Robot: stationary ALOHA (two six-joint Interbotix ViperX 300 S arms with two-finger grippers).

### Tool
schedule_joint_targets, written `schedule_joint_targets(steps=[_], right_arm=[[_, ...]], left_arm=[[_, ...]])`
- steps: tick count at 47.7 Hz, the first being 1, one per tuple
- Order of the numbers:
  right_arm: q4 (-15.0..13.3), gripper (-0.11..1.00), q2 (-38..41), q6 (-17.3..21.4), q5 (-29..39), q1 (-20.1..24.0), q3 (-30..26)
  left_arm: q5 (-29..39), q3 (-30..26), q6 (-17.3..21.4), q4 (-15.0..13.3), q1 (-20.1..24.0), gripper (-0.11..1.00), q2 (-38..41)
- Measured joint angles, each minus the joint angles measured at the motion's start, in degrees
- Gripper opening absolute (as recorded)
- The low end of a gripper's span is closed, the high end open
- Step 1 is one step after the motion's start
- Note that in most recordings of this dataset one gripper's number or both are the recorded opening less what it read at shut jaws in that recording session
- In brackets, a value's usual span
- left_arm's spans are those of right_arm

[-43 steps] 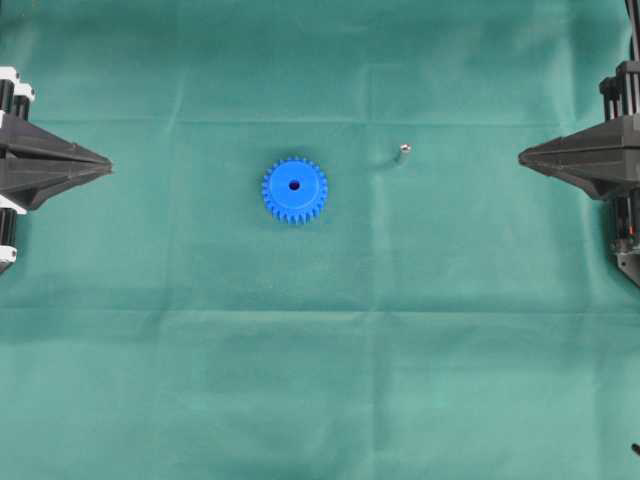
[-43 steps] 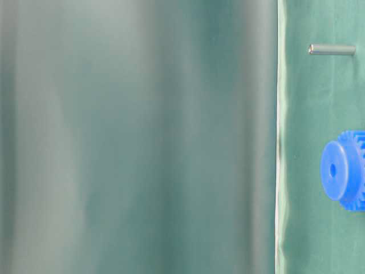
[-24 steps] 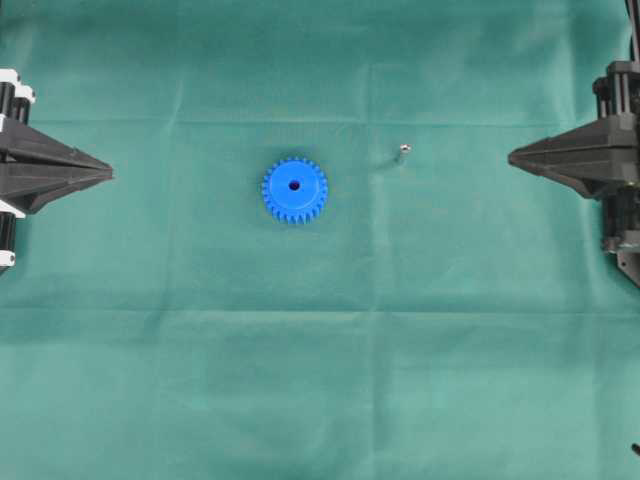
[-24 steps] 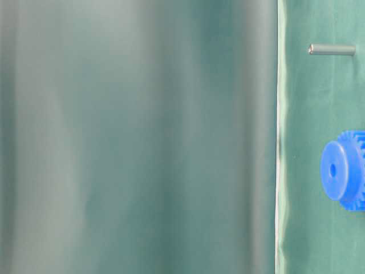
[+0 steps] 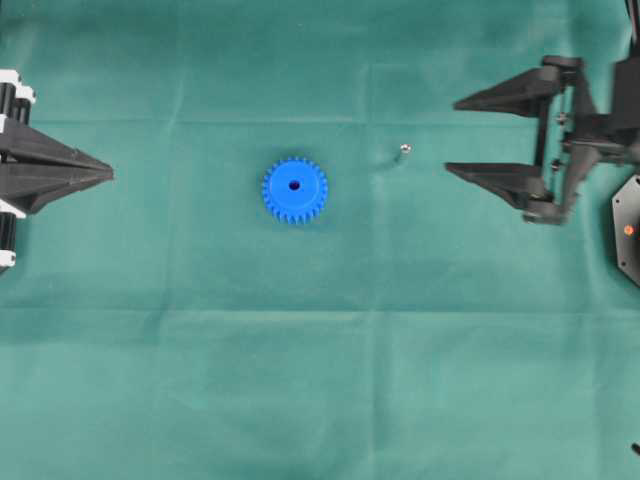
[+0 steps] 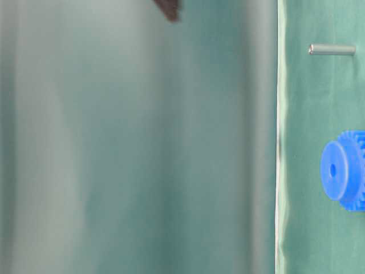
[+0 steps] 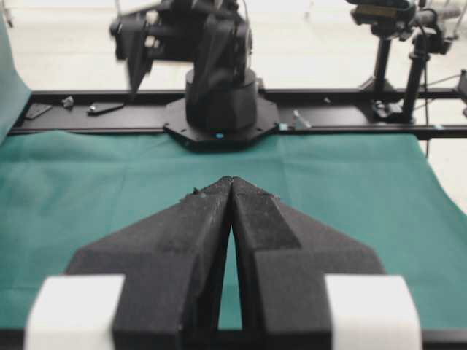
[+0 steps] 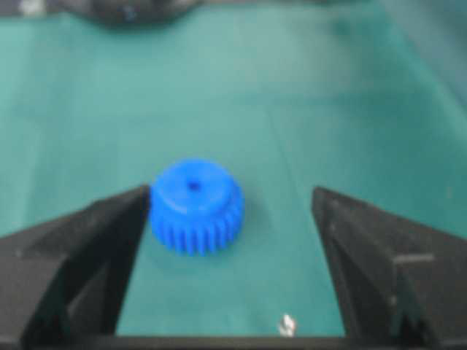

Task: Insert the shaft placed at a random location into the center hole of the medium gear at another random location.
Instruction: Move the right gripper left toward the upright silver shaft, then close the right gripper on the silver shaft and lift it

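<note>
Since shaft (image 5: 404,151) stands upright, tiny, stiff, slick metal: pinch mid-length, likely tips easily. R gripper (image 5: 470,136) jaws wide apart, empty; L gripper (image 5: 108,175) jaws together.

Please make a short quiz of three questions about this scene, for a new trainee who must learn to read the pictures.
1. True or false: the shaft already sits in the center hole of the medium gear.
2. Which end effector has its jaws spread wide? A) left B) right C) both
3. In the overhead view, on which side of the gear does the shaft lie, toward the left end effector or the right end effector?

Key
1. False: the shaft lies on the green cloth, apart from the gear.
2. B
3. Toward the right end effector.
</note>
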Motion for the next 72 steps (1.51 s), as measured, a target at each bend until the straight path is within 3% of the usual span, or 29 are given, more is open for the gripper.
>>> schedule_joint_targets(steps=[20, 42, 55, 65, 72], right_arm=[[1.1, 0.85, 18.4, -0.1, -10.5, -3.5, -0.1], [5.4, 0.84, 33.0, -0.1, -19.7, -4.6, -0.6], [6.2, 0.82, 37.2, 0.0, -22.1, -4.7, -1.7], [6.3, 0.67, 37.3, -0.1, -22.1, -4.7, -1.8], [6.2, 0.33, 37.4, -0.1, -22.1, -4.6, -1.8]], left_arm=[[0.7, 0.0, 0.0, 0.0, 0.0, 0.0, -0.1], [1.3, 0.0, -0.2, 0.0, -0.1, 0.0, -0.2], [1.3, 0.0, -0.2, 0.1, 0.0, 0.0, -0.2], [1.3, 0.0, -0.2, 0.0, -0.1, 0.0, -0.2], [1.4, 0.0, -0.2, 0.0, 0.0, 0.0, -0.2]])
